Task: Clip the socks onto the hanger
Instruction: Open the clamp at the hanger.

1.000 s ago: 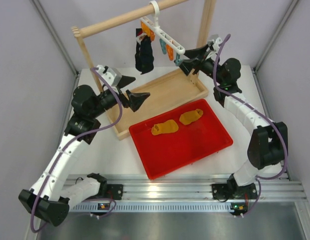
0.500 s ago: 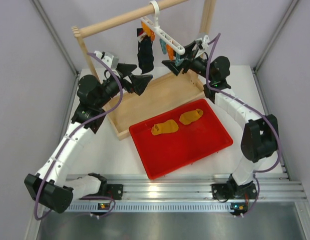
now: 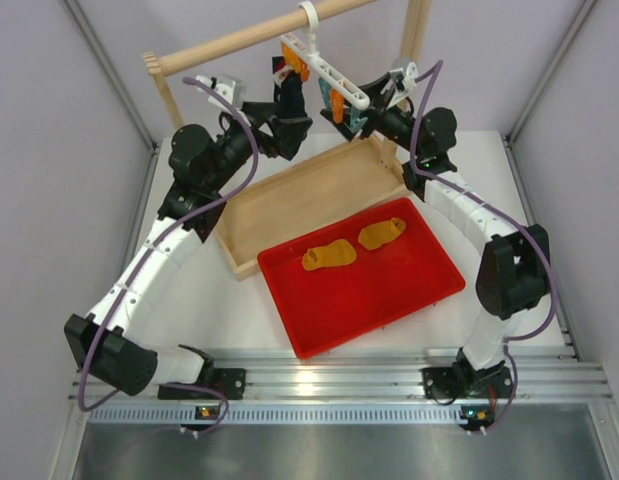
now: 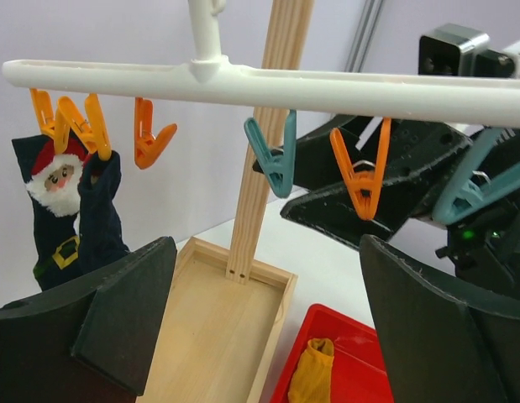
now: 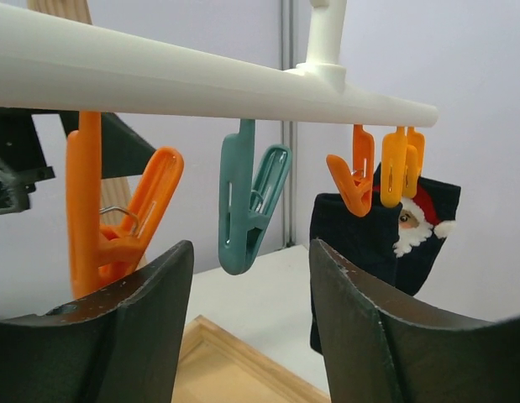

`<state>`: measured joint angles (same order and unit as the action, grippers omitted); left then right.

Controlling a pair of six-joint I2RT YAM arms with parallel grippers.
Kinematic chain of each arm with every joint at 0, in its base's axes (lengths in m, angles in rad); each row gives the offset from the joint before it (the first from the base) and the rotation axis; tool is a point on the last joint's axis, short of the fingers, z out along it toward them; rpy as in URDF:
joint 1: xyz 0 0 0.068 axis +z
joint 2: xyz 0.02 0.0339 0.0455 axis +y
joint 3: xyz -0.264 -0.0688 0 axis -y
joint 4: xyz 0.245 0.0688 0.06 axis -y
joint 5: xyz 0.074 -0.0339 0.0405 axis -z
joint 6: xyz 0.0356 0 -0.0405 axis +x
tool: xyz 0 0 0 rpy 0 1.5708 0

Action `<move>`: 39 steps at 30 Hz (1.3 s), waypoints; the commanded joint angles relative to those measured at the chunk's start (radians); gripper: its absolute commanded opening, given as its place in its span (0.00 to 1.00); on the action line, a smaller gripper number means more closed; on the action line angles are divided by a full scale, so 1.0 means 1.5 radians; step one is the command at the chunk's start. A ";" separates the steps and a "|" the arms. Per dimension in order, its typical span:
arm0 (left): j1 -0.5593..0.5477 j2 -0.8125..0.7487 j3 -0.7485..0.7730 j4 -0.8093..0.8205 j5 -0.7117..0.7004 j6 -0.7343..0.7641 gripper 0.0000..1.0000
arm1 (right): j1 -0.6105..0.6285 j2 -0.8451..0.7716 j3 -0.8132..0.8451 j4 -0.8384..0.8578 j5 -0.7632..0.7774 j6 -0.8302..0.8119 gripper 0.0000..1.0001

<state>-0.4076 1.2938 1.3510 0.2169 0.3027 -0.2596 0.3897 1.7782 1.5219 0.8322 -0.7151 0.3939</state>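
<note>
Task partly done: both mustard socks (image 3: 329, 256), soft and foot-shaped, are being held unclipped by the glossy red tray (image 3: 399, 290) near centre. The white plastic hanger (image 3: 329, 72), at 12 o'clock, is being flanked by the left gripper (image 4: 268, 243) and right gripper (image 5: 251, 248), both spread wide and empty beneath its orange and teal clips.

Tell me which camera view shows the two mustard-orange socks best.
The top external view: both socks lie whole and uncovered in the red tray, side by side. The left wrist view catches only part of one sock at its bottom edge. The right wrist view shows neither.
</note>
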 commanded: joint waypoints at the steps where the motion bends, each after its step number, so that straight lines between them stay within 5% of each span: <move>1: -0.008 0.038 0.065 0.033 -0.028 0.001 0.95 | 0.013 0.008 0.035 0.047 0.000 0.001 0.57; 13: -0.011 0.166 0.183 0.057 -0.008 -0.075 0.89 | 0.011 0.016 0.049 0.047 -0.011 0.003 0.51; 39: -0.007 0.274 0.249 0.193 0.065 -0.155 0.76 | -0.004 0.024 0.069 0.040 -0.032 0.027 0.49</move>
<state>-0.4255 1.6989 1.6695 0.4156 0.3920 -0.4492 0.3893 1.8114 1.5639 0.8440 -0.7444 0.4252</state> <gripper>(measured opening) 0.771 0.496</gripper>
